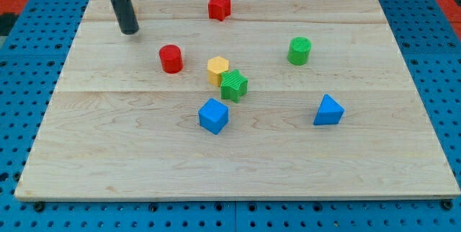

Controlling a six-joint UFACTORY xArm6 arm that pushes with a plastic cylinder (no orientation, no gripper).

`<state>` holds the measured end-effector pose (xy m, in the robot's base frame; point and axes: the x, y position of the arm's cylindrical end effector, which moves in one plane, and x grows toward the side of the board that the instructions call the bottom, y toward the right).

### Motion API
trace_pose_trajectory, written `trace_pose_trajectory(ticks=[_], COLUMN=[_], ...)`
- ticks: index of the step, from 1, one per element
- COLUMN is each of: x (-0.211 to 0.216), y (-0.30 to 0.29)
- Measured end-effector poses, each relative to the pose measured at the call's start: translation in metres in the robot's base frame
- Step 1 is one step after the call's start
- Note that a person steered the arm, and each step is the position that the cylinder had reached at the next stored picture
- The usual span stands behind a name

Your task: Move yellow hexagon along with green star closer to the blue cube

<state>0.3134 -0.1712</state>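
My tip (130, 32), the end effector of this arm, rests near the bench's (389, 153) top-left corner; it is a plain dark rod with nothing that opens or closes, it has hold of nothing, and it touches no block. The yellow hexagon (217, 69) lies well apart from my tip, toward the view's right and lower down, near the middle of the bench, with the red cylinder (171, 58) standing between the two and somewhat nearer the hexagon. The green star (233, 86) sits just below and to the right of the yellow hexagon, the two pressed together or very nearly so; I cannot tell for sure whether a gap remains. The blue cube (213, 115) lies near them, just below the star toward the bench's bottom edge, apart from it by a narrow strip of bare wood. The hexagon and the star together form a short line running from upper left to lower right; neither block alone shows a clear long axis, both being squat and about as wide as tall. The hexagon is a plain yellow prism with a flat top; the star is bright green with ridged sides; the cube is solid blue and turned so that one corner faces the bottom edge. Elsewhere, a red star (219, 6) lies near the top edge, a green cylinder (300, 50) toward the right edge, and a blue triangular block (328, 110) lower right.
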Motion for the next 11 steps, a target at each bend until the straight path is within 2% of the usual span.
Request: trace_pose_trajectory(ticks=[2, 3, 4, 7, 9, 10, 11], x=[0.012, -0.025, -0.043, -0.044, -0.002, 0.006, 0.035], y=[0.051, 0.061, 0.081, 0.082, 0.095, 0.086, 0.099])
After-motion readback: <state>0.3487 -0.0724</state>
